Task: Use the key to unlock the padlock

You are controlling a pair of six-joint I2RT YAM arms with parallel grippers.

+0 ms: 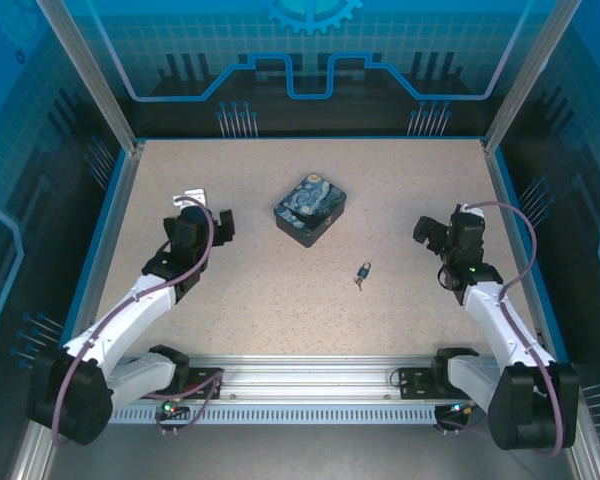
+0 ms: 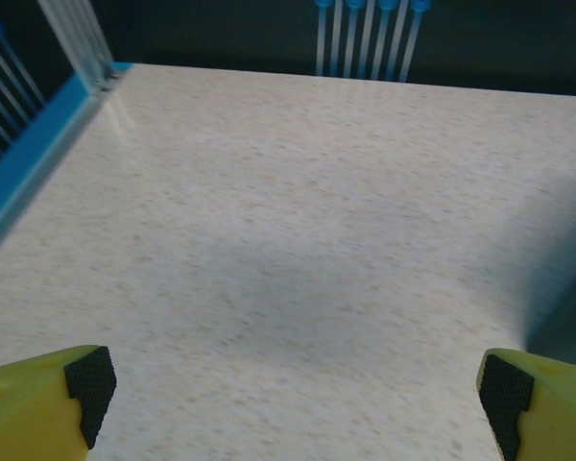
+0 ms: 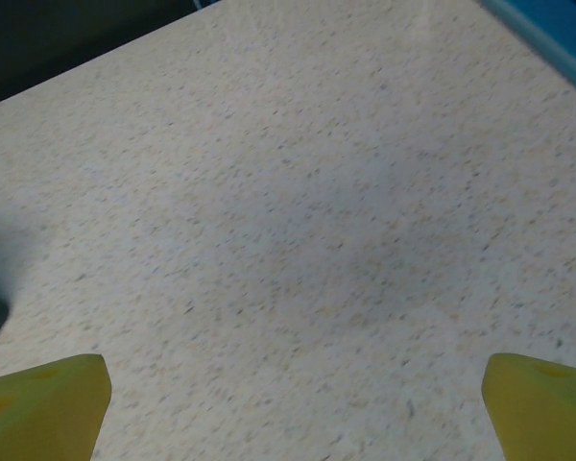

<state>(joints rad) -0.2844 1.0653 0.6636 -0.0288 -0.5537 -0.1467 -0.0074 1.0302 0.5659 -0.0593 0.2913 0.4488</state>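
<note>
The tiny padlock (image 1: 364, 269) lies flat on the speckled table, a little right of centre. A thin dark piece that looks like the key (image 1: 358, 285) lies right against its near end; too small to tell whether it sits in the lock. My left gripper (image 1: 210, 207) hovers open at the left, far from the lock. In the left wrist view, the left gripper (image 2: 296, 396) has its yellow fingers (image 2: 38, 403) spread wide over bare table. My right gripper (image 1: 440, 226) is open to the right of the padlock, and in its wrist view the right gripper (image 3: 298, 399) holds nothing.
A dark square box (image 1: 310, 209) with a swirly blue-and-yellow print sits behind and left of the padlock. Blue rails (image 1: 102, 236) and dark, blue-patterned walls bound the table (image 1: 280, 290). An aluminium base rail (image 1: 310, 375) runs along the near edge.
</note>
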